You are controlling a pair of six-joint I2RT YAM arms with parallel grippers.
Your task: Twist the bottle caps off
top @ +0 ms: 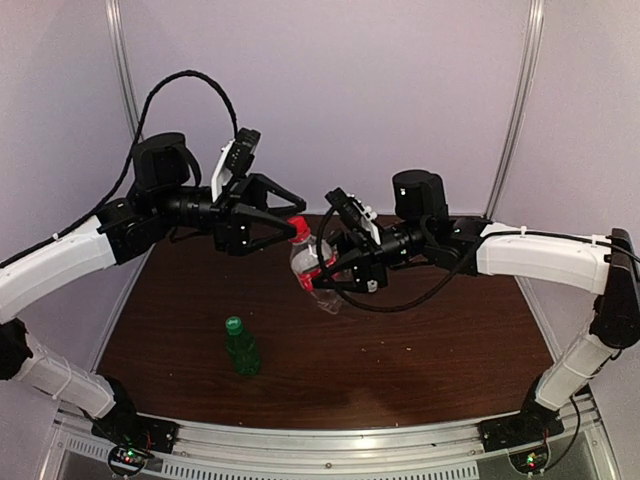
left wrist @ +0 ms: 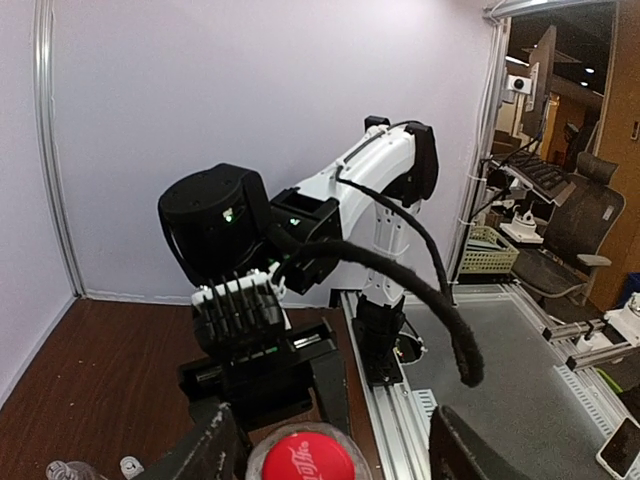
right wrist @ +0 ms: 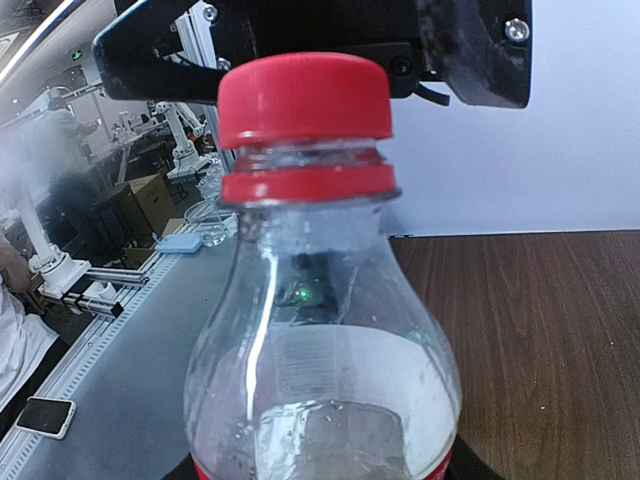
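My right gripper is shut on a clear bottle at its red label and holds it upright above the table. In the right wrist view the bottle fills the frame, with its red cap screwed on the neck. My left gripper reaches in from the left with its fingers on either side of the red cap. From the left wrist, the cap sits between the fingers, nearer the left one, with a gap to the right one. A green bottle with a green cap stands upright at front left.
The clear lower end of the held bottle shows just below my right gripper, partly hidden. Grey walls enclose the back and sides. An aluminium rail with both arm bases runs along the near edge.
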